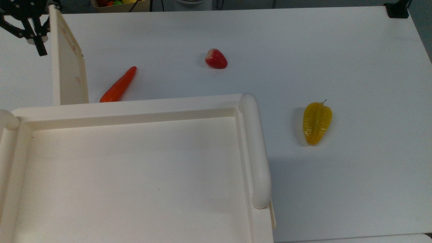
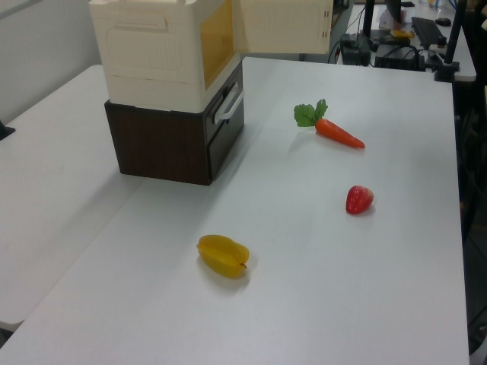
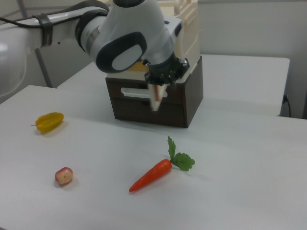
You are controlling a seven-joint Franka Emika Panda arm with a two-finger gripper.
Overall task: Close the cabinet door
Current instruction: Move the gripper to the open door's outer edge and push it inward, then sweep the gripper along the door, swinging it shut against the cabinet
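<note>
door (image 1: 67, 64): swung wide open off the cabinet (image 1: 135, 175)
gripper (image 1: 35, 35): just beside the door's outer face — jaws shut, empty

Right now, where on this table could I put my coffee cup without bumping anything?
The roomiest bare patch of table is at the top view's right, past the strawberry and the yellow fruit. It is crowded at the top view's upper left, where the gripper hangs beside the open cabinet door, with the carrot close by.
</note>
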